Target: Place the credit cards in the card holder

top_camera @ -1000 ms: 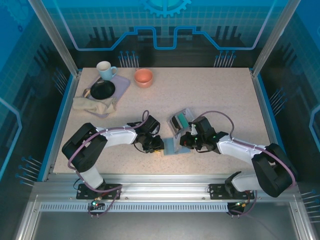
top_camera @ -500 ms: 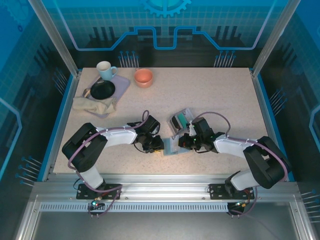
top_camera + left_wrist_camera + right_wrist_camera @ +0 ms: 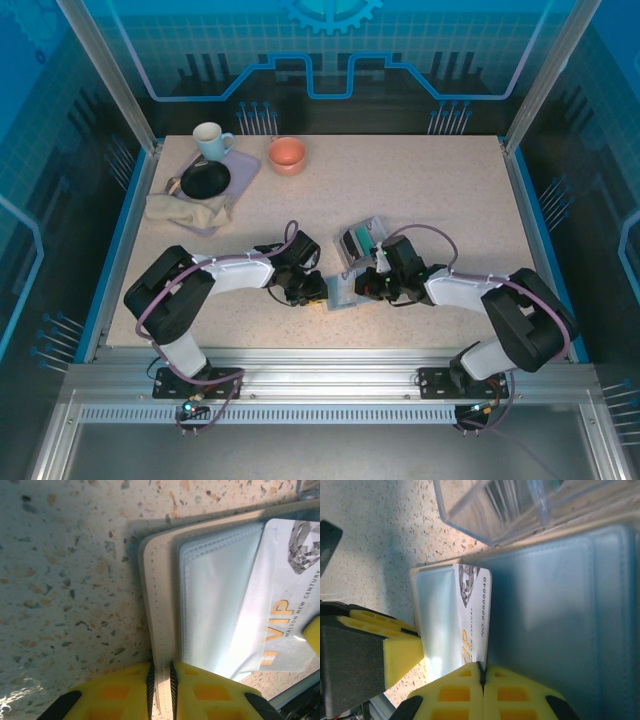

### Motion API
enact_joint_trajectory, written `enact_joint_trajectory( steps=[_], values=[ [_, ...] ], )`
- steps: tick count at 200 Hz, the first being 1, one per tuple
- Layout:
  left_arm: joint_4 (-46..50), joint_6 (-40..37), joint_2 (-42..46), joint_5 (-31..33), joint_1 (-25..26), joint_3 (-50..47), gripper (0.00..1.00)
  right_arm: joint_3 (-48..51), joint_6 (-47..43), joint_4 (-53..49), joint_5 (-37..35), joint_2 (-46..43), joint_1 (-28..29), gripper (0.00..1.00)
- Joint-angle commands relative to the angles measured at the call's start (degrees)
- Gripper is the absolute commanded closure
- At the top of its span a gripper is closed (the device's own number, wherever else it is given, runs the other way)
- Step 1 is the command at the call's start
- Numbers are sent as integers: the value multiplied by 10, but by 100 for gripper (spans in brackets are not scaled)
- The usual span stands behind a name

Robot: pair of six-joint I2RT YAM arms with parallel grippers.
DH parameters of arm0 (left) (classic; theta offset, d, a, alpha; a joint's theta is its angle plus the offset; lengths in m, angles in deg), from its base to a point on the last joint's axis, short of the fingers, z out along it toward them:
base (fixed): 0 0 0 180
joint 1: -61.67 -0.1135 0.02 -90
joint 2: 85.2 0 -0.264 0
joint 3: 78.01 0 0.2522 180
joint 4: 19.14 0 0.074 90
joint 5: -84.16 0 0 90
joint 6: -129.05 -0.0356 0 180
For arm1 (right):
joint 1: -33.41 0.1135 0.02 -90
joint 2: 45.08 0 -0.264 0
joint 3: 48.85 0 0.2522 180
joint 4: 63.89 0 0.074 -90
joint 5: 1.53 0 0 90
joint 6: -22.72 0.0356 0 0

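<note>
While pinching card holder [image 3: 159,605] edge in left claw [image 3: 161,682] and VIP credit card [image 3: 472,615] in right claw [image 3: 482,677], risks buckling card against clear pocket [image 3: 215,595] if pushed askew.

The right pincer [image 3: 482,682] presses its yellow fingers together on the edge of a white credit card [image 3: 472,615] lettered VIP. The card lies on the open card holder [image 3: 555,620], seemingly partly under a clear pocket. The left pincer [image 3: 410,632] clamps the holder's edge. A clear plastic box [image 3: 520,505] stands just beside it on the speckled desk [image 3: 375,540].
</note>
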Motion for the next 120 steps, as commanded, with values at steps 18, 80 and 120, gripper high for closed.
enact_joint_trajectory(
  steps=[18,80,120],
  values=[
    [12,4,-10,13,3,11,81,-11,11,-23,-2,24,23,95],
    [14,2,-9,19,4,10,81,-15,-38,-89,14,-14,-2,98],
    [13,3,-14,19,3,8,82,-21,-77,-110,56,-6,-23,99]
  ],
)
